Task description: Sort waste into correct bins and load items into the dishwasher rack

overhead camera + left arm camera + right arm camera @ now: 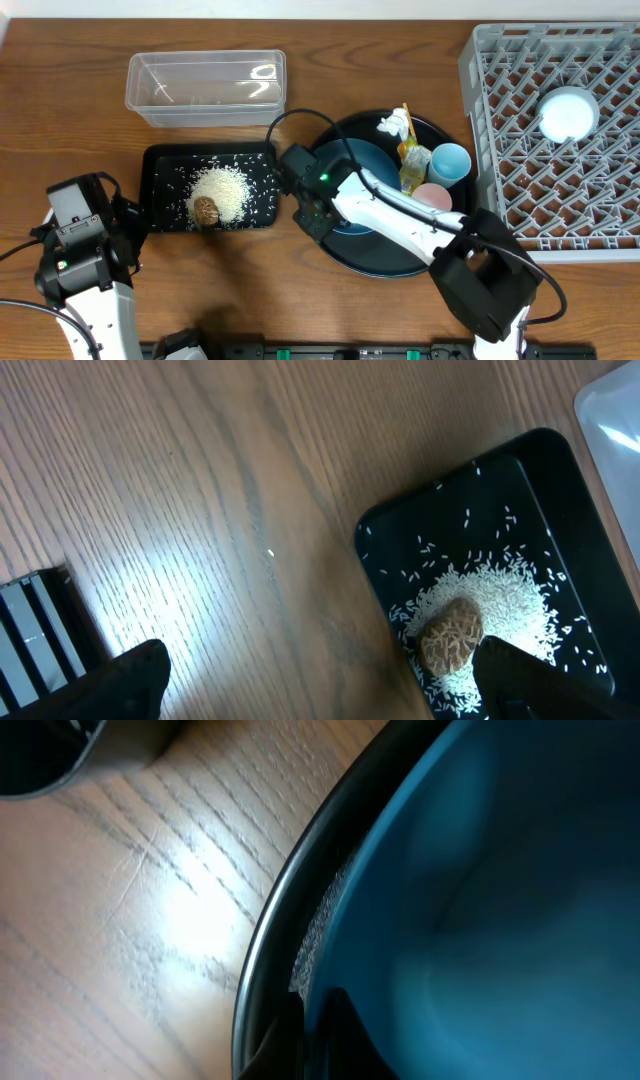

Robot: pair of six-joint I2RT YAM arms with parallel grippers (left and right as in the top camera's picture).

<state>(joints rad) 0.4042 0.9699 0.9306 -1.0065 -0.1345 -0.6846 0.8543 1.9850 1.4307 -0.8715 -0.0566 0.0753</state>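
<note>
Jaws of the right gripper [305,1042] are drawn together at the near rim of the large dark blue plate [480,890]. They straddle that rim, one finger in the narrow gap by the lip of the large round black tray [262,960] under it, the other over the inside of the plate. Whether the rim is actually pinched between them cannot be told from the wrist view. A low grip at the edge makes sense, since a flat plate offers no other hold.

Beyond these jaws, on the far side of the plate, lie the crumpled white tissue [392,125] and the green-yellow-orange printed wrapper [408,160]. The small light blue cup [450,163] and small pink cup [432,195] stand there too. This waste is still unsorted, so lifting the plate risks sliding it around.

Well past them stands the large square grey plastic dishwasher rack [500,60], with the white bowl [568,112] already in it.

The left gripper [330,695] hangs with its jaws wide apart above bare wooden tabletop [200,510], holding nothing. The shallow black rectangular tray [375,530] lies just beside its right finger. That tray carries the white rice grains [500,595] and the small brown food lump [450,640], presumably as the food-waste bin. Further off is the clear plastic rectangular tub [135,85], probably meant for dry rubbish.
</note>
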